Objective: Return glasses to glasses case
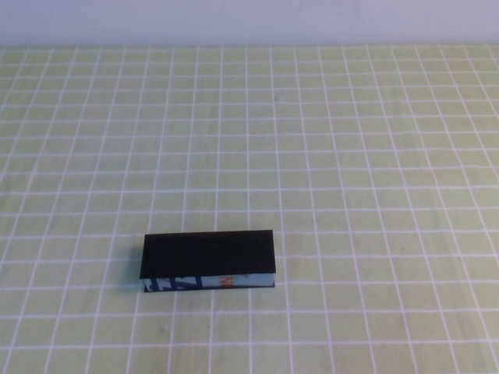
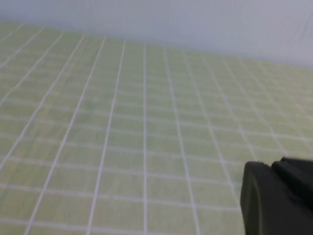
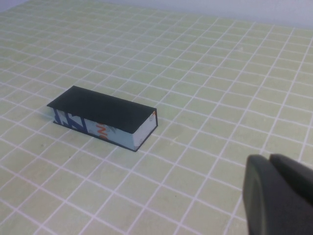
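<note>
The glasses case (image 1: 209,253) lies closed on the green checked cloth, near the front and a little left of centre. It is matte black on top, with a pale blue side edge with dark blue and orange print facing me. It also shows in the right wrist view (image 3: 100,110). The glasses are not in view anywhere. My right gripper (image 3: 270,157) is shut and empty, well apart from the case, off its right end. My left gripper (image 2: 277,164) is shut and empty above bare cloth. Neither arm shows in the high view.
The green cloth with a white grid (image 1: 351,156) covers the whole table. A pale wall (image 1: 249,19) runs along the far edge. Nothing else stands on the cloth.
</note>
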You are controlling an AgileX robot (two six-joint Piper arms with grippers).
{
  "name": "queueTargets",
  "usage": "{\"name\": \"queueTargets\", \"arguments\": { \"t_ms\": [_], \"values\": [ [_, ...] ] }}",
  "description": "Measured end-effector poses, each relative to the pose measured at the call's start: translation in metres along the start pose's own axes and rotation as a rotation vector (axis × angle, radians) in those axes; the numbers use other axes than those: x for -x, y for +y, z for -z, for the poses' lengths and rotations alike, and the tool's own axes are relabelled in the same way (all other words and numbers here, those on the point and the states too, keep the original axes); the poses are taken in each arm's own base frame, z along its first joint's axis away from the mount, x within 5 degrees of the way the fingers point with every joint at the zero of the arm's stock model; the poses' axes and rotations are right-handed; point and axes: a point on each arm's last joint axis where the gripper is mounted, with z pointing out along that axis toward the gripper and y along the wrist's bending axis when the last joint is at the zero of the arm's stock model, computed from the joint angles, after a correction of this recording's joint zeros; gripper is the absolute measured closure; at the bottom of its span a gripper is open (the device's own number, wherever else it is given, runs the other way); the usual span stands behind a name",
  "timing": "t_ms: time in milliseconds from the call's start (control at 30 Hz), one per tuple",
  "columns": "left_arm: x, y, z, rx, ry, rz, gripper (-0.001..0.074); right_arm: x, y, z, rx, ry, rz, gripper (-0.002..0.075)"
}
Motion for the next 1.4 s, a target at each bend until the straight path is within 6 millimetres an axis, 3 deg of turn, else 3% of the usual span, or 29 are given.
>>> {"name": "queueTargets", "arguments": {
  "t_ms": [133,1100,1400],
  "values": [
    [-0.013,0.006,0.001,0.081,0.135,0.013,0.0738,0.000,0.001,0.000,0.009,0.003,-0.017,0.0743],
    [-0.013,0.007,0.001,0.084,0.142,-0.016,0.0738,0.000,0.001,0.000,0.006,0.003,-0.011,0.0743],
    [-0.013,0.007,0.001,0.084,0.142,-0.016,0.0738,0.000,-0.011,0.002,-0.243,-0.029,-0.053,0.0743]
  ]
}}
